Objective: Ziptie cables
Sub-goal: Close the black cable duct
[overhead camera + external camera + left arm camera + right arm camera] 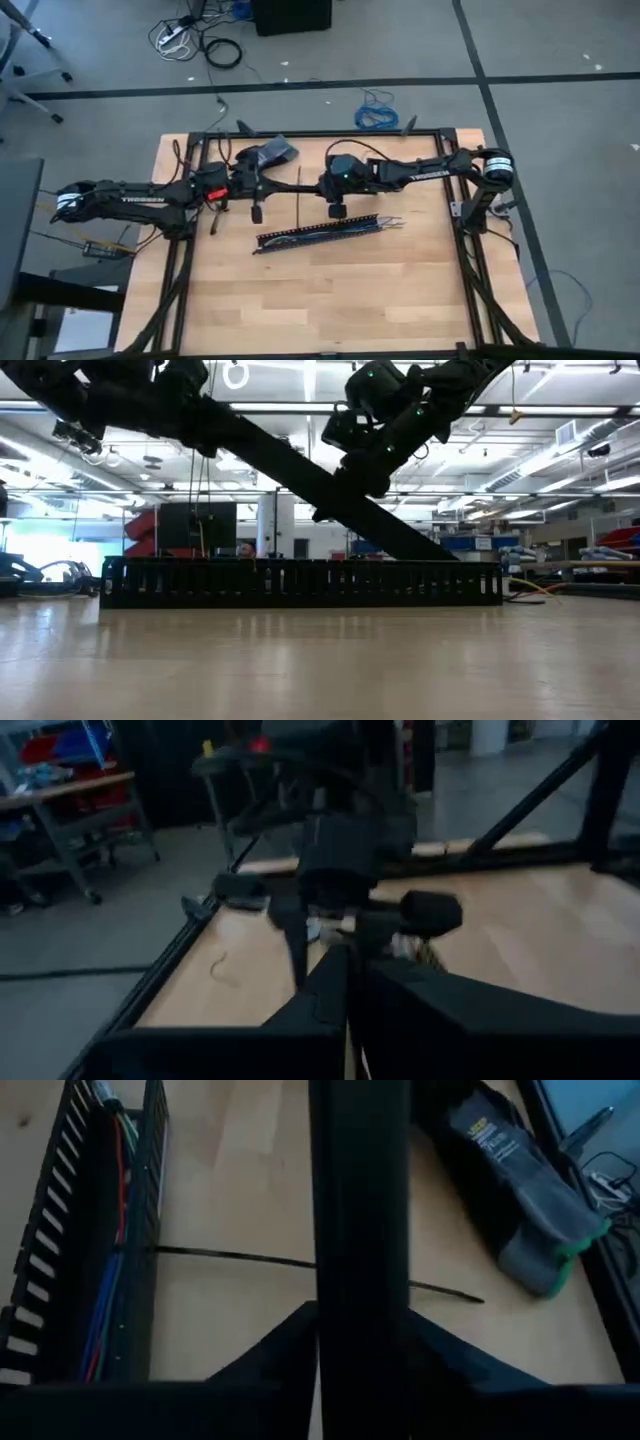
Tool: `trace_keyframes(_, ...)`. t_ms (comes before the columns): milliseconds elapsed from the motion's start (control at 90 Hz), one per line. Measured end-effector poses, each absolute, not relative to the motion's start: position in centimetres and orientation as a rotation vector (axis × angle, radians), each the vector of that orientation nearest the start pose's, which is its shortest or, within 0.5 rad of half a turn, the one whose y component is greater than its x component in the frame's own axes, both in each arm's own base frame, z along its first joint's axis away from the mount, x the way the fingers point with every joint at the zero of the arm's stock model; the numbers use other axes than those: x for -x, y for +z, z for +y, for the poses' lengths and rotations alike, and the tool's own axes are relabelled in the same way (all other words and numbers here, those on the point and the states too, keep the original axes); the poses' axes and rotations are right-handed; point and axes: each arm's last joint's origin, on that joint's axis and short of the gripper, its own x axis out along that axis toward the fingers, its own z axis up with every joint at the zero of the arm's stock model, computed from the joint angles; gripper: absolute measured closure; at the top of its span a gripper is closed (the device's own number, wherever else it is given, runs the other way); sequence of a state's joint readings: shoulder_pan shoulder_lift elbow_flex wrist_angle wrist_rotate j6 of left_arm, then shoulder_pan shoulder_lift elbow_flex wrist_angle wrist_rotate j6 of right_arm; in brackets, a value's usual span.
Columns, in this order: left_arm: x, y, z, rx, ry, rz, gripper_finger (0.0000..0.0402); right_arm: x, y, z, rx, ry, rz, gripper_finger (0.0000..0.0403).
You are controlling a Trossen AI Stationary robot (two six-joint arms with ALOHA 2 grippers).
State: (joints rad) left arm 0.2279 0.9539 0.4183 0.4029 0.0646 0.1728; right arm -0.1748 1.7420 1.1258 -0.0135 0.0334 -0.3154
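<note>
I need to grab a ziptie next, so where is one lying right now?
In the high view one ziptie lies on the table's middle, just behind the black slotted channel, between the two pincers.

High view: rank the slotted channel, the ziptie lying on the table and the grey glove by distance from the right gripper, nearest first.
From the right gripper, over the table's middle:
1. slotted channel, directly beside it, toward the table's near edge.
2. ziptie, a little off toward the left arm's side.
3. grey glove, farthest, near the table's far edge on the left arm's side.

One ziptie, one slotted channel, one glove.
</note>
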Motion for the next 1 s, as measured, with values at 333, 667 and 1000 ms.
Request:
trace_keyframes(333,-19.8,22.8,4.6,-0.155,0.215,0.203,0.0401,-37.2,21.4,-6.5,0.265,-0.111,0.662,0.0284)
trace_keyframes(667,-19.7,22.3,4.7,-0.154,0.233,0.253,0.0402,-37.0,21.3,-6.8,0.300,-0.167,0.693,0.0264)
trace_keyframes(1000,-19.6,22.0,4.7,-0.157,0.253,0.291,0.0402,-36.0,21.9,-6.5,0.349,-0.184,0.763,0.0265)
